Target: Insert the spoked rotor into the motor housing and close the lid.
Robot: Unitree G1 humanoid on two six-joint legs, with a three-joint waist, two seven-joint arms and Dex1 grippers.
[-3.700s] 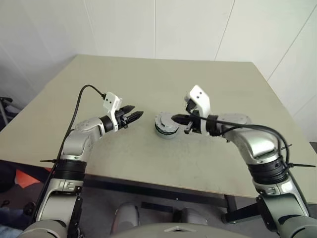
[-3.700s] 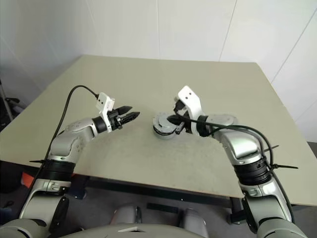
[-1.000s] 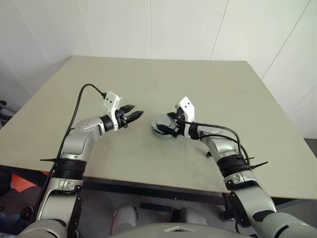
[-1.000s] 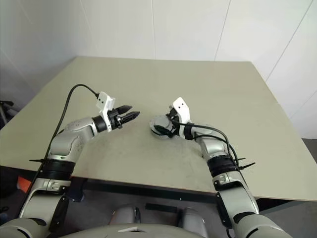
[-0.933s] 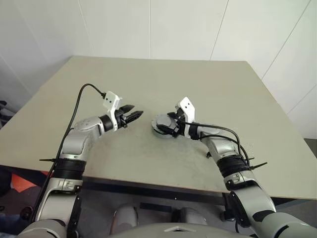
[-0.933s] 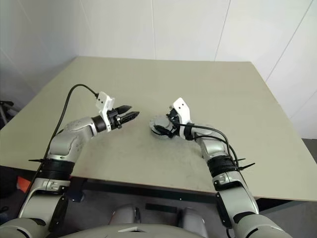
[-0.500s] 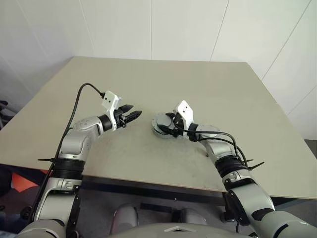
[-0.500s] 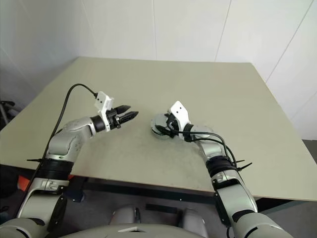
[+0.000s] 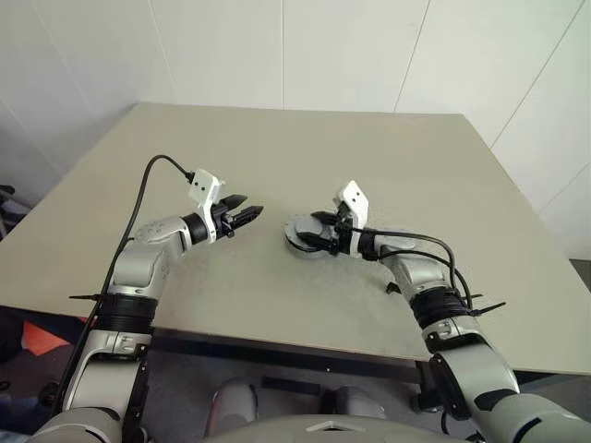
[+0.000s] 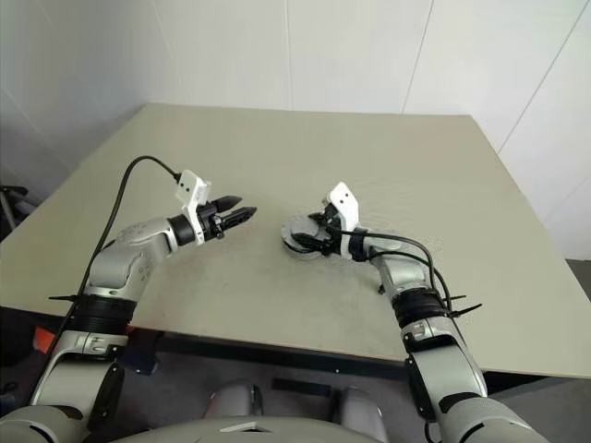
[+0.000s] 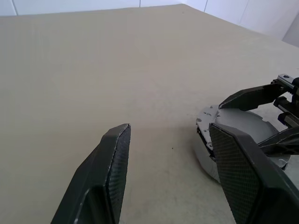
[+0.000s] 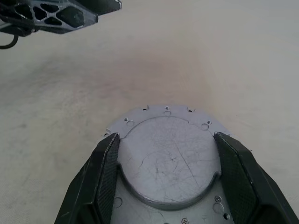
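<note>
The motor housing (image 9: 297,244) is a short round metal body in the middle of the table. On top of it lies the lid (image 12: 168,158), a scratched silver disc with a raised round centre and small screw holes around the rim. My right gripper (image 9: 319,237) reaches in level from the right. Its two black fingers (image 12: 106,173) press against opposite sides of the lid's raised centre. My left gripper (image 9: 247,215) hovers open a short way left of the housing with nothing between its fingers (image 11: 110,168). The spoked rotor is hidden.
The beige table (image 9: 277,148) is bare around the housing, with wide room to the back and on both sides. White walls stand behind it. A black cable (image 9: 152,180) arcs over my left forearm.
My right gripper's jaws have gone from shut to part open on the lid, and its wrist has swung a little. The left arm has not moved. The housing stays in place.
</note>
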